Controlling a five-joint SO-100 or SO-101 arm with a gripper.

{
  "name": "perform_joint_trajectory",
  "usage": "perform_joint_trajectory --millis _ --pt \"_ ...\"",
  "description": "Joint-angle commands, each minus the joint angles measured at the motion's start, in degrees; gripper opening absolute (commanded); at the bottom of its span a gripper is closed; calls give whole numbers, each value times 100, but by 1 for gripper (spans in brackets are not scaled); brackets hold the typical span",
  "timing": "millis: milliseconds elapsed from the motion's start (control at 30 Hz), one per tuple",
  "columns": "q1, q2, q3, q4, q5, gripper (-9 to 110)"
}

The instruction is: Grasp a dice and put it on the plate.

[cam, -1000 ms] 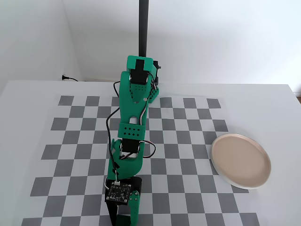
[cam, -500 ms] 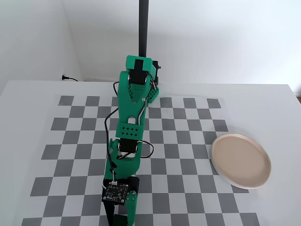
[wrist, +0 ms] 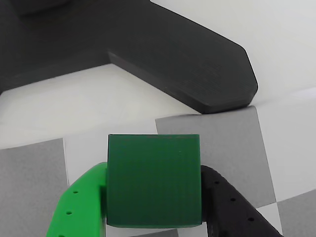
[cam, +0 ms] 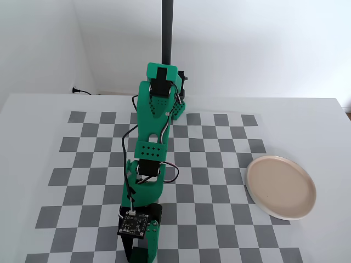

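The dice [wrist: 154, 180] looked like matt dark green plastic with faint fine layer lines across its face. The gripper [wrist: 153, 207] fingers looked like printed plastic: one bright green and slightly glossy, the other black and matt, both dotted with small holes. A black bracket [wrist: 197, 64] above showed a smooth, matt surface. The checkerboard [cam: 219, 164] surface appeared flat, smooth and matt, like printed paper. The plate [cam: 281, 187] looked smooth, with a soft satin sheen. The arm [cam: 153, 131] was smooth green plastic.
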Motion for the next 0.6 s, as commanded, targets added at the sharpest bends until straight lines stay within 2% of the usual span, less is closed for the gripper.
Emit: perform_joint_trajectory --millis 0,567 --pt "-149 932 -396 105 35 -4" --pt "-642 1802 -396 606 53 -4"
